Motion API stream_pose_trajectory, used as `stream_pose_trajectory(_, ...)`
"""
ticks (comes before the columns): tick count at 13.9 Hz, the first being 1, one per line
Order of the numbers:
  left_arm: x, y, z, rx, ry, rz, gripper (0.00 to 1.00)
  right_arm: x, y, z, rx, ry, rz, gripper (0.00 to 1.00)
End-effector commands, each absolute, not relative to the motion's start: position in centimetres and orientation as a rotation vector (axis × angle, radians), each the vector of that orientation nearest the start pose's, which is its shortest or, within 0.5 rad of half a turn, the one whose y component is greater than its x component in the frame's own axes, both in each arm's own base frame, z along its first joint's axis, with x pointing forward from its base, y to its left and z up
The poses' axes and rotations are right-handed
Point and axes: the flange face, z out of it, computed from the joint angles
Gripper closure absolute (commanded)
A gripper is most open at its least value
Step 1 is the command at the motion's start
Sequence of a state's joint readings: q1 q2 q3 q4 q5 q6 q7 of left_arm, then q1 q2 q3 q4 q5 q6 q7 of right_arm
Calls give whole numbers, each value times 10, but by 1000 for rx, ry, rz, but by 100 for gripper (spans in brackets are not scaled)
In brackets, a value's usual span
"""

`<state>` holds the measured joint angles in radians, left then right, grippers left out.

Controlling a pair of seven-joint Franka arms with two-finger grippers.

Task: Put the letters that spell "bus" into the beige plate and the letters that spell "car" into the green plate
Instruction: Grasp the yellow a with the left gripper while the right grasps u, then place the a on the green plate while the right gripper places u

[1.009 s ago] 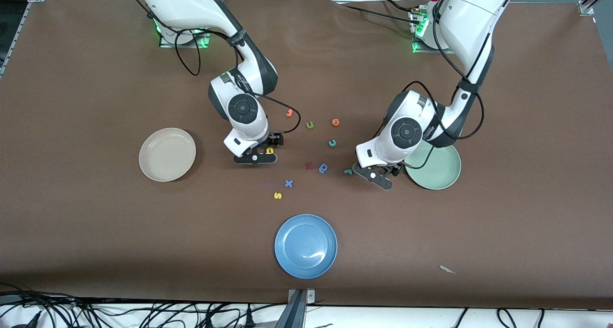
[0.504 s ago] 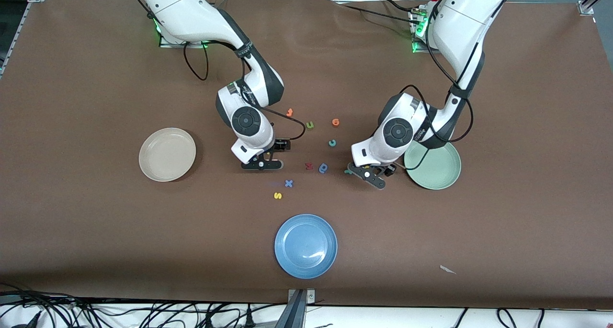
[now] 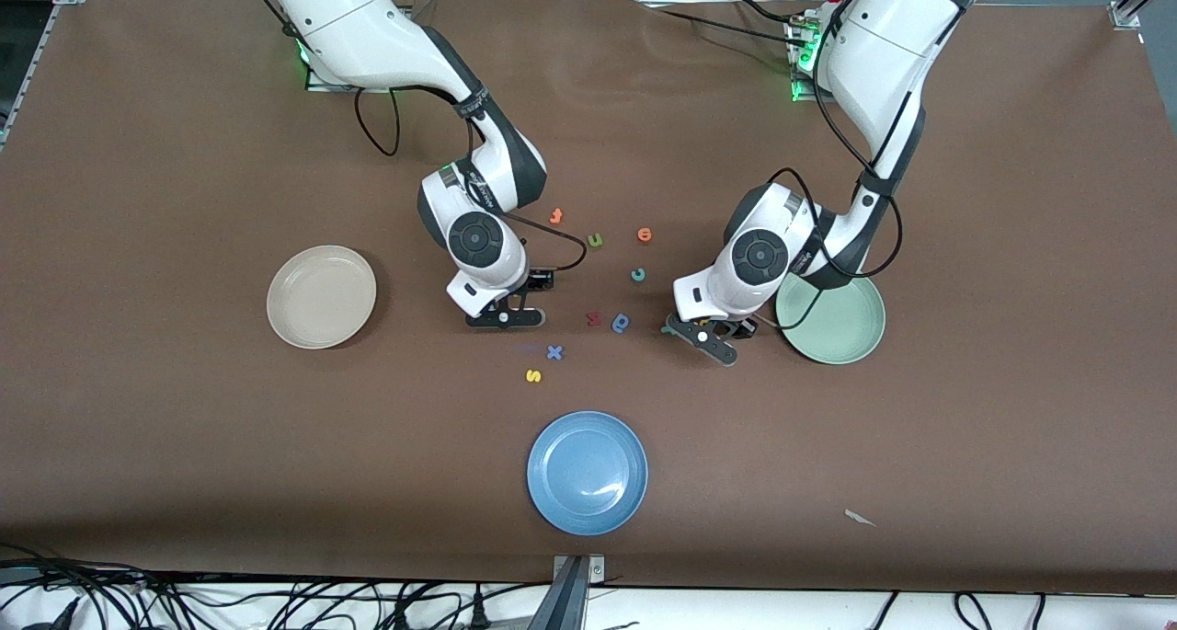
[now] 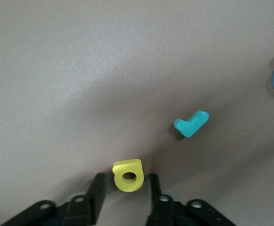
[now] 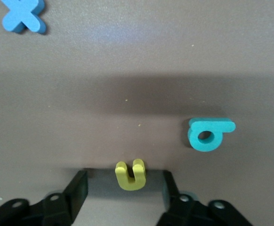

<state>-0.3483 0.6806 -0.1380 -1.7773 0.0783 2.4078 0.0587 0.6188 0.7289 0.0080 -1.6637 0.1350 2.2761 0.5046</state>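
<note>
On the brown table, the beige plate (image 3: 321,296) lies empty toward the right arm's end. Beside it, the right gripper (image 5: 125,181) is down at the tabletop with its fingers spread either side of the yellow "u" (image 5: 130,174), a clear gap on each side, nothing gripped. The teal "b" (image 5: 207,134) lies flat just beside that "u". The yellow "s" (image 3: 533,375) sits nearer the front camera, next to the blue "x" (image 3: 554,352).

Mid-table, the teal "c" (image 3: 637,274) lies apart from both grippers. Toward the left arm's end, the left gripper (image 4: 125,181) is also low over the table. Its fingers bracket the yellow "a" (image 4: 127,175) narrowly but are not yet touching it. The teal "r" (image 4: 191,124) lies near the "a". The green plate (image 3: 841,326) is just beside this gripper and holds no letters.

The letters look like light, soft foam. A pinch should squash them slightly rather than slip, yet they could cling to a pad or skid when nudged. The likeliest hold is across each letter's flat outer sides, low at the table, with a gentle squeeze. The thin "r" offers the least to grip.
</note>
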Motion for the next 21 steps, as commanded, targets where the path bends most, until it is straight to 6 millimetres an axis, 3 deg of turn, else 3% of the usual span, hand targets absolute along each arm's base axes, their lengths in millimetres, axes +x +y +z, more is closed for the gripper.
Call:
stream_pose_trajectory(1,582,-301,175,-3010,922,49,95,544,400,172,-3086,-57,250,42)
stream_pose_trajectory(4,583,-298,182,-3010,915,46,95,544,399,172,-3087,-57,256,52)
stream_pose_trajectory(7,589,-288,225,-2992,897,79,95,545,399,173,-3087,-55,251,62)
stream_pose_trajectory(10,598,-242,265,-2988,803,180,86,545,398,172,-3086,-65,251,76)
stream_pose_trajectory(12,599,-219,264,-2985,773,243,89,546,398,172,-3086,-69,248,80)
stream_pose_trajectory(14,603,-180,255,-2983,775,284,90,549,397,178,-3084,-71,238,85)
stream_pose_trajectory(16,604,-139,242,-2992,777,325,90,562,389,201,-3088,-50,279,86)
stream_pose_trajectory(18,598,-131,231,-2991,776,344,86,576,366,238,-3117,-83,358,86)
stream_pose_trajectory(19,595,-130,226,-2993,777,339,79,586,340,252,-3138,-102,362,86)
stream_pose_trajectory(20,595,-127,224,-2997,769,337,54,589,317,269,-3145,-121,346,86)
stream_pose_trajectory(21,597,-121,225,-3002,753,333,1,590,292,279,-3149,-165,337,86)
